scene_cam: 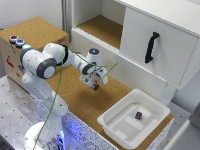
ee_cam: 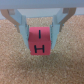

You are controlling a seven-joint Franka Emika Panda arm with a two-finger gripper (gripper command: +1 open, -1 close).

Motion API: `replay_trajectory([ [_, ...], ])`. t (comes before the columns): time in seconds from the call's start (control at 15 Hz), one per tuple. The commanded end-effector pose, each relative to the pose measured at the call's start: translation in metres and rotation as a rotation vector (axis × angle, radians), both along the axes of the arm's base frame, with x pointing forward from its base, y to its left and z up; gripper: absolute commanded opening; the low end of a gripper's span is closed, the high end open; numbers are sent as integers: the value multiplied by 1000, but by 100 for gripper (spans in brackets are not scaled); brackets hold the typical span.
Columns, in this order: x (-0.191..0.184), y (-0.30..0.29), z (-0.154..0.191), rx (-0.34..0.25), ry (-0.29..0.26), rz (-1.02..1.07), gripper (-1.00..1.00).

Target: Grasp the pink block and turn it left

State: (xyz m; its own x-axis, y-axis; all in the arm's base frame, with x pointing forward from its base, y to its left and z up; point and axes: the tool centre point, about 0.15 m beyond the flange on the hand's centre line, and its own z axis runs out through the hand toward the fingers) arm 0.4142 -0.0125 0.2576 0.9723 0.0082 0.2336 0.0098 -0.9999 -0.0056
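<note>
The pink block [ee_cam: 40, 44] is a small reddish-pink cube with dark marks like "I" and "H" on the faces I see. My gripper [ee_cam: 41, 39] is shut on it, one grey finger [ee_cam: 23, 27] pressed to each side. In the exterior view the gripper [scene_cam: 95, 83] hangs a little above the cork tabletop [scene_cam: 75, 95] near its middle, and the block [scene_cam: 94, 85] shows only as a small red spot between the fingertips.
A white tray [scene_cam: 152, 107] stands at the exterior view's lower right and holds a dark purplish-black small cube [scene_cam: 138, 115]. A white cabinet [scene_cam: 150, 45] with a black handle [scene_cam: 151, 47] stands behind. A cardboard box [scene_cam: 12, 55] is at the left.
</note>
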Motion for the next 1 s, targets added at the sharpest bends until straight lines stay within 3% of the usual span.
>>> replay_trajectory([
  [0.0, -28, 4, 33, 3, 28, 76, -100],
  [0.2, -22, 13, 30, -33, 32, 175, -100],
  [0.53, 1, 12, 29, -28, 25, 421, -100],
  [0.6, 2, 13, 27, -61, -4, 496, -100],
  [0.73, 2, 17, 24, -75, -4, 646, -100],
  [0.93, -15, 23, 12, -150, -35, 943, -100],
])
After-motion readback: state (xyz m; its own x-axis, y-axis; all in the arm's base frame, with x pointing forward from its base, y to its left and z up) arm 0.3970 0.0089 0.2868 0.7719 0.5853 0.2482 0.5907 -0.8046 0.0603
